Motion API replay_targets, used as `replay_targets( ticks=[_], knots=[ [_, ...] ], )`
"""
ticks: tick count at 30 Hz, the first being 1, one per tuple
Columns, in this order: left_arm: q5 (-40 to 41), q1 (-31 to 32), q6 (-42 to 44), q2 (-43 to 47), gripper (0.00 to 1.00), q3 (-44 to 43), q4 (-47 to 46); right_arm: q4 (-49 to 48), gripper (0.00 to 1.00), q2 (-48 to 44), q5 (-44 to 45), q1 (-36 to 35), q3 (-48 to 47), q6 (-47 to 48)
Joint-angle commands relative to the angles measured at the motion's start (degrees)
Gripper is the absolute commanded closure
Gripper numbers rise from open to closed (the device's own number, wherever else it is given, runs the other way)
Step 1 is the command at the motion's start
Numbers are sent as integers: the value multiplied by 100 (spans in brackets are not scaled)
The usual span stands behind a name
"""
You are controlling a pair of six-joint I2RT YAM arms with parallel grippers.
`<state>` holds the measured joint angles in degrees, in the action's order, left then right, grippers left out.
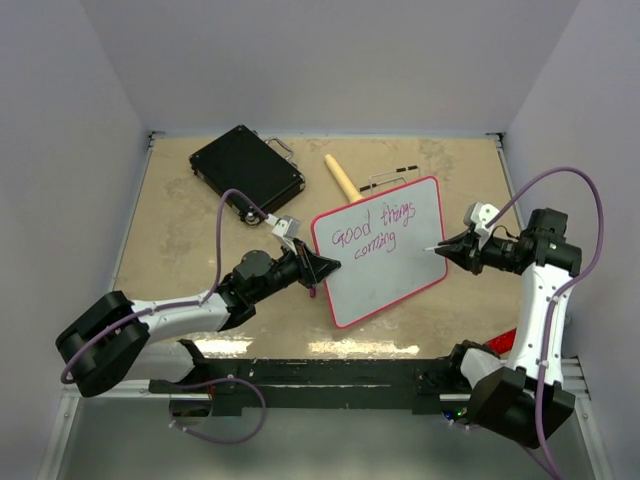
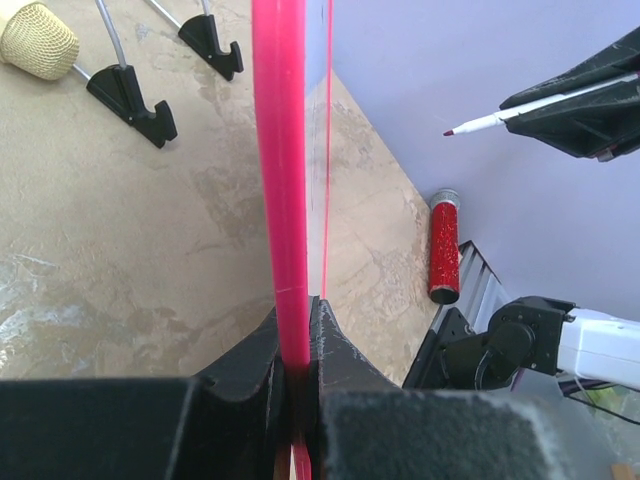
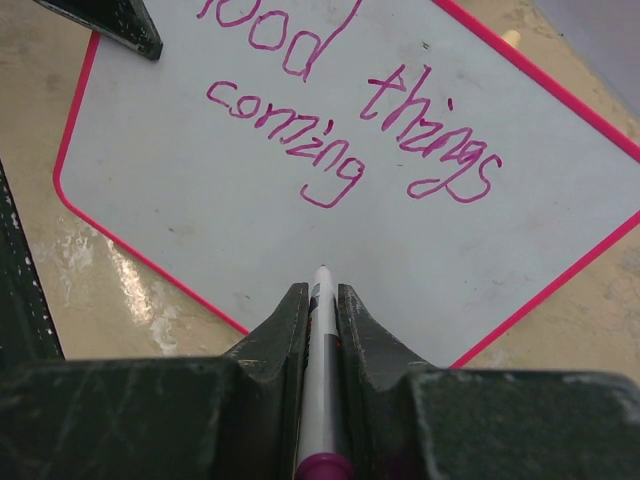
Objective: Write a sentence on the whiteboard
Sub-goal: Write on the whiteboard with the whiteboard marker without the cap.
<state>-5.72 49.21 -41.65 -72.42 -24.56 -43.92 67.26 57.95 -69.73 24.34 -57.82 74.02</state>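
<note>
Right gripper [image 3: 320, 292] jaws are clamped on a marker [image 3: 318, 350], its tip held just off the whiteboard [image 1: 385, 285], which is held up above the middle of the table [image 1: 180, 250], its left rim pinched by the left gripper [image 2: 297, 315]. Of the sentence [image 1: 380, 228], "Good things coming" is written; more words are judged outstanding. No brand is seen.
</note>
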Motion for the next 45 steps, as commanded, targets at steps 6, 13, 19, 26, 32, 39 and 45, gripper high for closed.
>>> replay_targets(
  ticks=[6, 13, 19, 26, 32, 39, 45],
  knots=[
    [-17, 10, -466, -342, 100, -260, -802, -1165, 100, -478, 258, -331, 112, -1149],
    [176, 9, -757, -510, 100, -374, -742, -4044, 100, -830, 1568, -1994, 790, -3832],
    [54, -17, -433, -378, 100, -331, -512, -4134, 100, -452, 1937, -2012, 816, -3816],
    [-351, -78, -274, -474, 100, -392, -424, -4045, 100, -206, 2411, -2012, 728, -3596],
    [-413, -96, -256, -475, 100, -392, -407, -4511, 100, -451, 2377, -1968, 983, -3456],
    [-439, -105, -370, -466, 100, -374, -398, -4390, 100, -197, 2324, -1845, 1072, -3052],
    [-465, -105, -458, -475, 100, -339, -477, -4616, 100, -206, 2166, -1599, 1308, -3007]
  ],
)
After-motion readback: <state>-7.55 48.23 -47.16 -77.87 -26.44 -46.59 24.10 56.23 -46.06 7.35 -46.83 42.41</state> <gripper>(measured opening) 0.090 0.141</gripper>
